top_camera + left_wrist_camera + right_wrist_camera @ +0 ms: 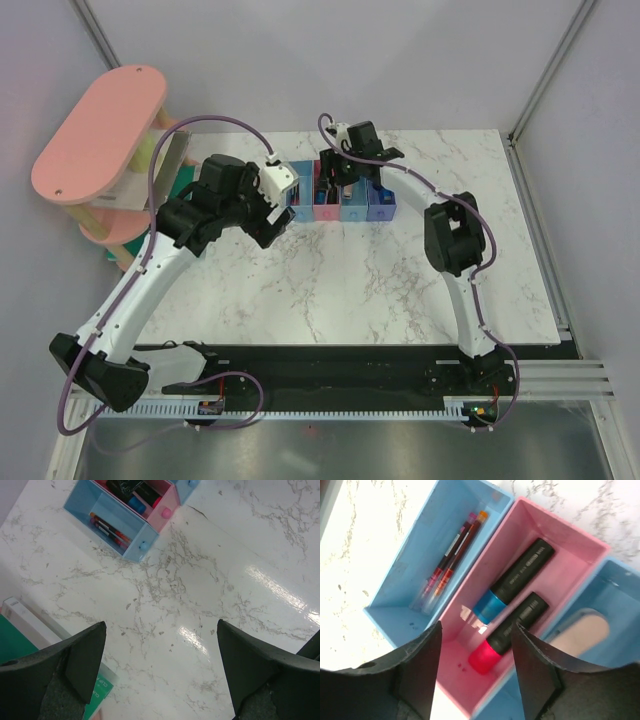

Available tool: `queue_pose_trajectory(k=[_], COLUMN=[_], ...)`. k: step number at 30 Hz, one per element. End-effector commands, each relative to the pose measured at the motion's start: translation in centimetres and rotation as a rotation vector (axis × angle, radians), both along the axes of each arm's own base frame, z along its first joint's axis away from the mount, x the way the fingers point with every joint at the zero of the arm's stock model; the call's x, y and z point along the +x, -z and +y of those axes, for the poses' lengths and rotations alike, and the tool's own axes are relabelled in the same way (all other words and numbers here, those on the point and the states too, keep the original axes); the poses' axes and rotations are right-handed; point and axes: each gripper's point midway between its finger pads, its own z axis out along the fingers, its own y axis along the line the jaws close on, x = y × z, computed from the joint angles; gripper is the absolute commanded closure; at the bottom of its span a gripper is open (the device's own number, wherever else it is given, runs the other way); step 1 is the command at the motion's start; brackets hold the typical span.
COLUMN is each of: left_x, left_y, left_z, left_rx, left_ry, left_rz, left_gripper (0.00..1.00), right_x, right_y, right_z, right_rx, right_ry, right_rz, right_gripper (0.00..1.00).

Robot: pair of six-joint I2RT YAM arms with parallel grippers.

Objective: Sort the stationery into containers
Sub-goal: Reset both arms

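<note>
Four joined bins stand at the table's back: light blue (301,203), pink (327,208), light blue (354,208), purple (381,205). My right gripper (476,627) hovers open and empty over the pink bin (570,555). This bin holds the blue highlighter (512,582) and the pink highlighter (512,630). Two dark-red pens (451,555) lie in the left blue bin (415,565). The beige eraser (580,630) lies in the other blue bin. My left gripper (161,625) is open and empty over bare marble, in front-left of the bins (107,517). The blue block shows in the purple bin, and the red-black capped piece is hidden.
A big pink oval-topped shelf rack (100,130) stands at the back left. Green and white packages (20,640) lie beside it, close to my left fingers. A metal frame post (540,80) stands at the back right corner.
</note>
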Motion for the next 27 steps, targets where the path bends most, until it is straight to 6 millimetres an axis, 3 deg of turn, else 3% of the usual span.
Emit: queue_pose_trajectory(k=[1,7,9,10,12,13,15,19,20,21,27], left_x=[2.0,4.1,5.0,5.5,5.9,6.2,6.2,5.9,6.2,6.2,6.3], left_y=[-1.2,0.3,1.0,1.1,1.4,1.5,1.4,1.5,1.3,2.0,2.0], left_z=[-0.8,-1.8,-1.8,-1.8,-1.8,-1.4,-1.6,-0.9,-0.8,-0.4,1.1], left_rx=[-0.07,-0.08,-0.072,-0.078,-0.11,-0.128,-0.199,-0.286,-0.294,-0.29,-0.318], left_ry=[-0.033,-0.043,-0.061,-0.072,-0.094,-0.111,-0.126,-0.144,-0.146,-0.154,-0.16], left_rz=[-0.072,-0.057,-0.049,-0.051,-0.027,-0.015,0.025,0.081,0.064,0.067,0.03], left_gripper=[0.02,0.02,0.02,0.02,0.0,0.0,0.0,0.0,0.0,0.0,0.0], right_x=[-0.1,-1.8,-2.3,-2.9,-3.8,-4.6,-5.7,-8.5,-9.2,-9.8,-11.4], right_y=[-9.6,-13.1,-12.5,-13.5,-12.5,-13.3,-12.6,-13.2,-12.4,-13.3,-13.1], right_z=[-2.0,-6.8,-8.9,-9.7,-11.5,-12.1,-13.8,-15.8,-16.7,-17.2,-22.1], right_rx=[-0.057,-0.29,-0.361,-0.364,-0.369,-0.361,-0.363,-0.394,-0.401,-0.398,-0.315], right_ry=[-0.032,-0.05,-0.023,-0.013,-0.007,0.0,0.043,0.051,0.052,0.045,0.046], right_rz=[-0.229,-0.359,-0.348,-0.361,-0.318,-0.312,-0.243,-0.201,-0.177,-0.2,-0.158], right_gripper=[0.31,0.14,0.03,0.02,0.02,0.02,0.02,0.02,0.02,0.02,0.02])
